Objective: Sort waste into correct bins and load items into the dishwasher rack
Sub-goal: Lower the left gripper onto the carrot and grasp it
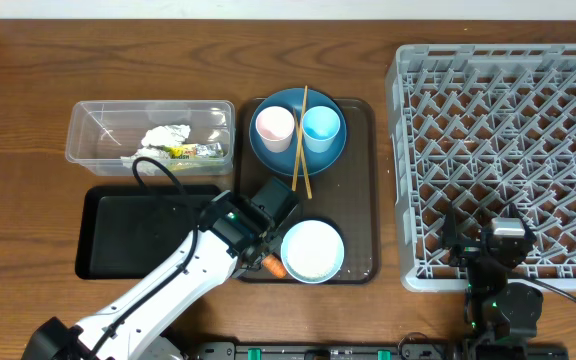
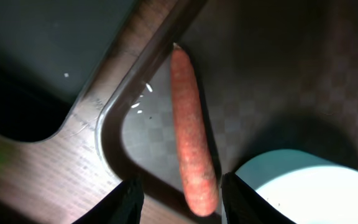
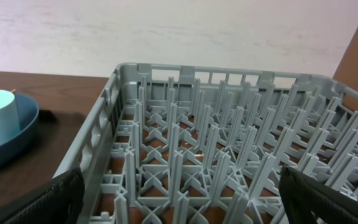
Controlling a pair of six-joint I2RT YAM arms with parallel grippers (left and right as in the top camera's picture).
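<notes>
Left tool (image 2: 180,194) is still above the near-left corner of the brown tray (image 1: 360,110), jaws apart and hovering over the near end of the carrot (image 2: 191,130). It isn't clamped: there is clear daylight on the left side, while the right finger (image 2: 241,200) lines up just beside the carrot from above. The carrot lies flat on the tray floor, with the bowl (image 1: 312,250) just to its right and a few grains of rice (image 2: 143,102) just to its left by the tray wall.

Now the danger. The jaws are over only the very end, so a squeeze there could swing the carrot round or squirt it out towards the tray wall. The right finger is also very near the bowl; drift right and it shoves the bowl. The left finger has the tray rim close by and could catch on it.

Then there's the drop. The tub (image 1: 88,130) already holds the napkin (image 1: 165,137) and wrapper (image 1: 193,151), so the carrot most likely belongs in the black tray (image 1: 138,230), just to the left. The wrong bin would be a sorting error.

Right tool (image 3: 179,193) is wide open and empty, at the near edge of the rack (image 1: 503,140). The plate (image 1: 298,160) is not yet loaded.
</notes>
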